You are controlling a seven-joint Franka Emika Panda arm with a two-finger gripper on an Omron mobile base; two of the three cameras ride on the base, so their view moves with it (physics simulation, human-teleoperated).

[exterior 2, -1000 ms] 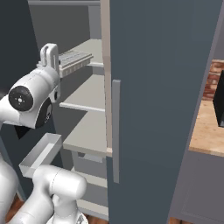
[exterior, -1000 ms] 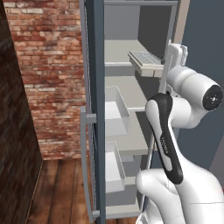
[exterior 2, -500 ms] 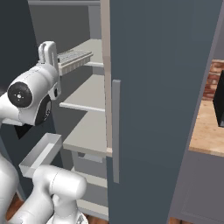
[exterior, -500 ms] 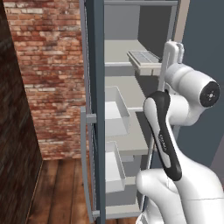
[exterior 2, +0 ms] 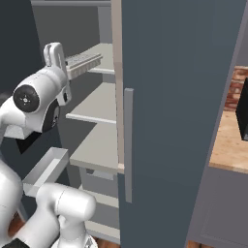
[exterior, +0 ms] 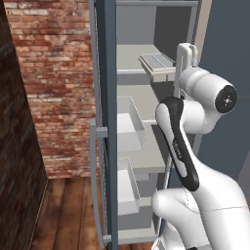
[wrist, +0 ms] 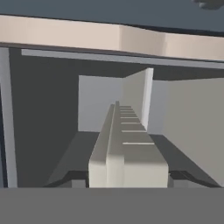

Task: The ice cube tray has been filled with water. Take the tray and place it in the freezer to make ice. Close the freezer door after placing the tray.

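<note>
The ice cube tray (exterior: 157, 63) sat level at the front of the freezer's upper shelf (exterior: 132, 54), its near end jutting past the shelf lip toward you, its far end reaching into the compartment. In the hand view the tray (wrist: 126, 148) ran straight away from the camera, so your gripper (wrist: 127, 180) was pinching its near short end, jaws pressed against the tray's top and underside. From the right base view the tray (exterior 2: 83, 62) looked about level with the shelf edge, though whether it rested on the shelf or hung just above it could not be told.

You would have done well to keep the tray flat, since the cells hold water, and to push it straight in along its own length before letting go, far enough that nothing overhung the lip. Beyond that, the freezer door (exterior: 102, 122) stood wide open at your left, edge-on with its grey handle (exterior: 93, 185) and door bins (exterior: 128, 122); it was not yet closed. The other slate-blue door (exterior 2: 179, 116) was shut on your right.
</note>
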